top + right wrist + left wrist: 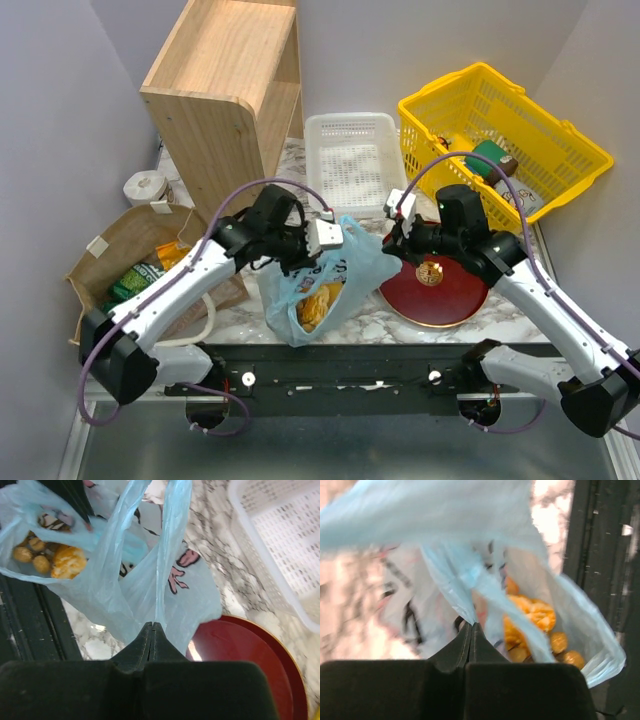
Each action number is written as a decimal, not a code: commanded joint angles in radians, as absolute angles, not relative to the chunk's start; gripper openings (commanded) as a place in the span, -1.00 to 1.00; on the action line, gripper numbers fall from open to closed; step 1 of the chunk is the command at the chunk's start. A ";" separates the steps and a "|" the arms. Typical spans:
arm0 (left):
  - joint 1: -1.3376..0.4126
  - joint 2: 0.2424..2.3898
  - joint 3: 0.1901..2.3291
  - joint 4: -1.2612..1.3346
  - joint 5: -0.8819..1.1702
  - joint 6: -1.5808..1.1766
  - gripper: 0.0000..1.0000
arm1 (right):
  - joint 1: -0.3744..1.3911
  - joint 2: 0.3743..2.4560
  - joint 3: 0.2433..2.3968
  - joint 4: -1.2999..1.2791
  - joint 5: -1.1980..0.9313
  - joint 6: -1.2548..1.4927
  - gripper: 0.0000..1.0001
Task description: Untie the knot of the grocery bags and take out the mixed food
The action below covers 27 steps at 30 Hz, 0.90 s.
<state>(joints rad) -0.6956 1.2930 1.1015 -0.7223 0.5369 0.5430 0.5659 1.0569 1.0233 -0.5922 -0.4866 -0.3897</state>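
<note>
Blue plastic bag (330, 275) clamped by left tool (471, 624) and right tool (152, 624), both closed; thin film may tear between them, spilling food (535, 615).

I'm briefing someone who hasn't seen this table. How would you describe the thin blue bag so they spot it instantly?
From the wooden shelf at the back left, come forward to the table's front edge. The blue plastic bag hangs between the left arm and right arm, pinched in both jaws. Unlike the brown paper bag beside it, it is translucent, showing orange-yellow food.
</note>
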 commanded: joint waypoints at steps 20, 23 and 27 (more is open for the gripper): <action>-0.555 0.679 0.839 -0.778 0.149 0.594 -1.00 | 0.413 0.899 0.839 -0.655 -0.357 -0.548 -0.50; -0.551 0.687 0.824 -0.737 0.146 0.583 -1.00 | 0.414 0.960 1.049 -0.730 -0.483 -0.531 0.03; -0.535 0.693 0.813 -0.666 0.147 0.516 -1.00 | 0.420 1.012 1.245 -0.685 -0.531 -0.419 0.15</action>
